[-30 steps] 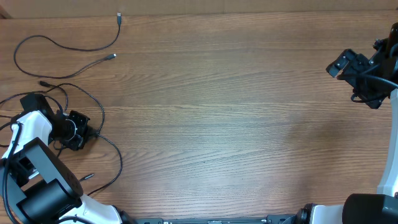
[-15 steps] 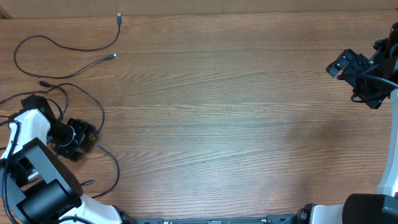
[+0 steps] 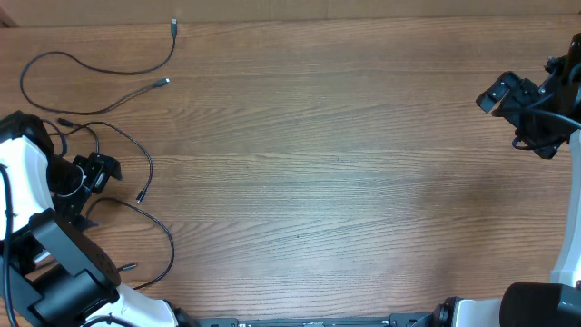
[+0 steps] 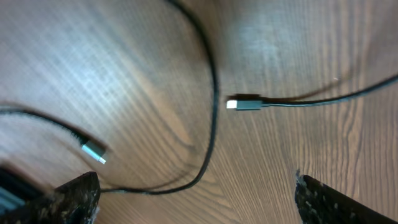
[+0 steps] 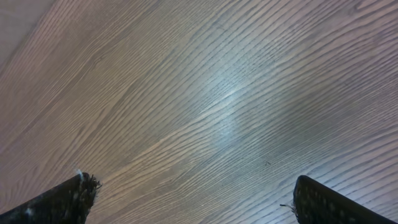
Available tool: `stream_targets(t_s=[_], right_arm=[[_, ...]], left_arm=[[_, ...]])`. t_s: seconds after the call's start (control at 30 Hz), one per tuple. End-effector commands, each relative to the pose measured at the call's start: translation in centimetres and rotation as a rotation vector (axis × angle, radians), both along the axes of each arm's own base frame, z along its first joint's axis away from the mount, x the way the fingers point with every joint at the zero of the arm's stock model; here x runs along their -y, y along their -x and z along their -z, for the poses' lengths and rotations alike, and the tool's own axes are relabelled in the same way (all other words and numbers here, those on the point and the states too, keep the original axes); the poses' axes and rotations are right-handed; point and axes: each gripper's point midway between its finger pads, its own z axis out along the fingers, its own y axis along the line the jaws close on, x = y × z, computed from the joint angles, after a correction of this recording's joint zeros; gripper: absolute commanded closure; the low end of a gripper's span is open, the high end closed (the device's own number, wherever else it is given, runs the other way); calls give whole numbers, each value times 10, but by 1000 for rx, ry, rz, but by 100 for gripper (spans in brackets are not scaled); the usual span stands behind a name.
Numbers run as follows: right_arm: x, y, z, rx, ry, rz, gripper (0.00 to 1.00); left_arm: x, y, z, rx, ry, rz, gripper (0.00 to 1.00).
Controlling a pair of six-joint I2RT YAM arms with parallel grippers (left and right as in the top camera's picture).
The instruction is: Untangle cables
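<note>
Black thin cables [image 3: 151,168] lie loose at the left of the brown wooden table [image 3: 345,182]. The left gripper [image 3: 98,170] has just spread its jaws, released a strand and drawn back, so separating looks nearly done. The right gripper [image 3: 501,94] hangs spread wide and empty.

Even, warm light on the tabletop [image 3: 318,163] overhead, sharp throughout. Left wrist view: cables [image 4: 214,99] soft with blur. Right wrist view: pale glare on the wood mid-frame.

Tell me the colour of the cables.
Black cables, silvery plug tips; left wrist view shows it best.
</note>
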Motion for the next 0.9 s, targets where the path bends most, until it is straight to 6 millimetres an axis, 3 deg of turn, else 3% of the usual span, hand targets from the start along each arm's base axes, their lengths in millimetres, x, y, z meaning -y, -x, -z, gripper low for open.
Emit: stream_targets(t_s=[0.0,0.03,0.2,0.4,0.53,0.73,0.87], right_arm=[[2,-2,-2,9,10,0,0],[2,-2,-3,10,10,0,0],[2,-2,-2,9,10,0,0],[2,-2,-2,9,10,0,0],[2,-2,-3,10,10,0,0],[2,-2,-2,9,10,0,0],[2,-2,-2,9,10,0,0]], left_arm=[[-10,13,-5,-50,-20,-115,0],[-10,18,-5,-66,-16,-132,0],[-7,83,-19,-325,57,-571,0],[-25,106,-30,-284,50,-542,0],[-35,123,-59,-207,-62,-574,0],[-17,137,-103,-72,-163,-597,0],[-5,150,-117,-26,-221,-645,0]])
